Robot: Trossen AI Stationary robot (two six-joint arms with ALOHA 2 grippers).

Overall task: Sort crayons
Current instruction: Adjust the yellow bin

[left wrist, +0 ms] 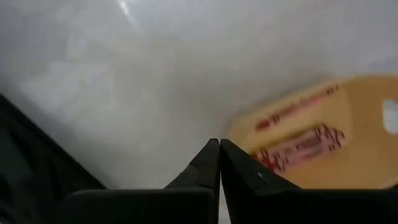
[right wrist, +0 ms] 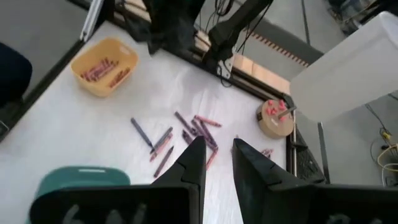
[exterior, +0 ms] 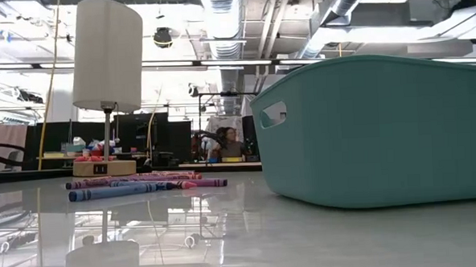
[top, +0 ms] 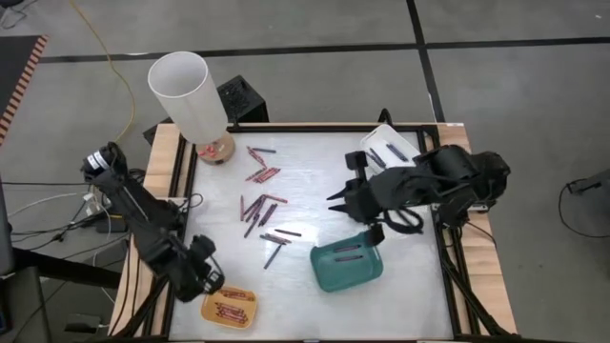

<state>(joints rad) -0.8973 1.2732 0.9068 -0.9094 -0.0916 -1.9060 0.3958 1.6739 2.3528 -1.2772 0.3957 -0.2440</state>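
left gripper (left wrist: 219,149) jaws shut, empty, by yellow tray (top: 229,307) | right gripper (right wrist: 217,152) jaws slightly apart, empty | person (exterior: 229,142) only low view

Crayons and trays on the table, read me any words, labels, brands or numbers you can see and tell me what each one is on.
No text can be read in any view.
Crayons: wrappers carry dark markings, too small to read.
Crayons in the yellow tray: red print on the wrappers, too blurred to read.
Wooden lamp base: a small dark mark on its front, not legible.
Teal tray: no label visible.
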